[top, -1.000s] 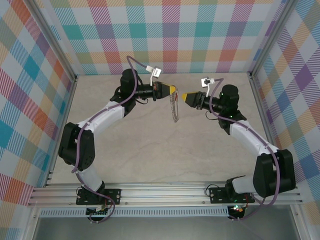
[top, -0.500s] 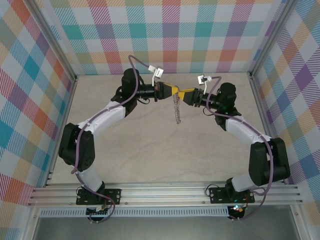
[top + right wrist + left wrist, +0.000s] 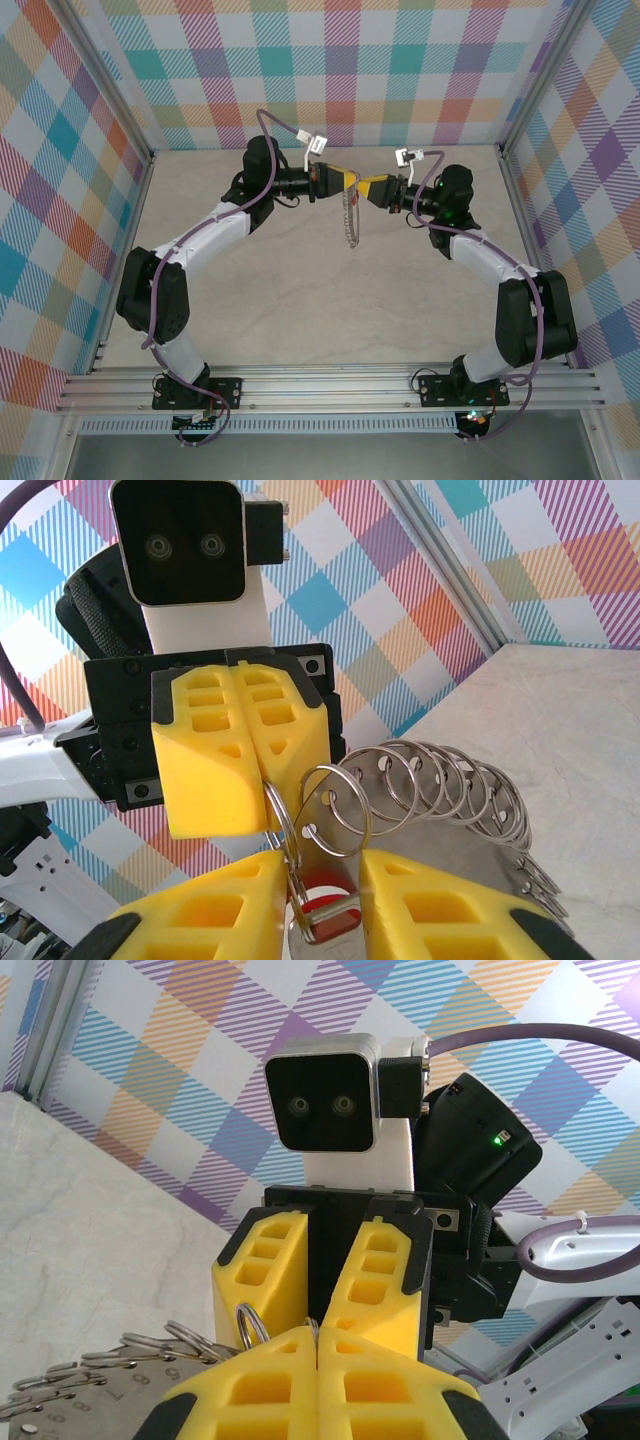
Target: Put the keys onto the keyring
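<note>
The keyring (image 3: 349,222) hangs edge-on from my left gripper (image 3: 349,180), above the back middle of the table. That gripper (image 3: 318,1335) is shut on one small loop of the rim. More loops (image 3: 190,1338) fan out to the left. My right gripper (image 3: 364,187) faces it tip to tip. It (image 3: 325,880) is part open around the key (image 3: 328,912), a silver blade with a red head. The key's tip sits against a loop (image 3: 335,810) of the keyring (image 3: 450,790), just below the left gripper's fingers (image 3: 240,745). In the top view the key's red head shows just below the fingers.
The beige table (image 3: 330,300) is enclosed by checked walls (image 3: 330,60) with aluminium posts at the back corners. Both arms reach to the back middle, with their bases on the front rail (image 3: 330,385). The right wrist's camera block (image 3: 320,1090) sits close in front of the left one.
The right gripper has moved left until its tips meet the left gripper's. The hanging keyring has swung slightly. The left arm has stayed put.
</note>
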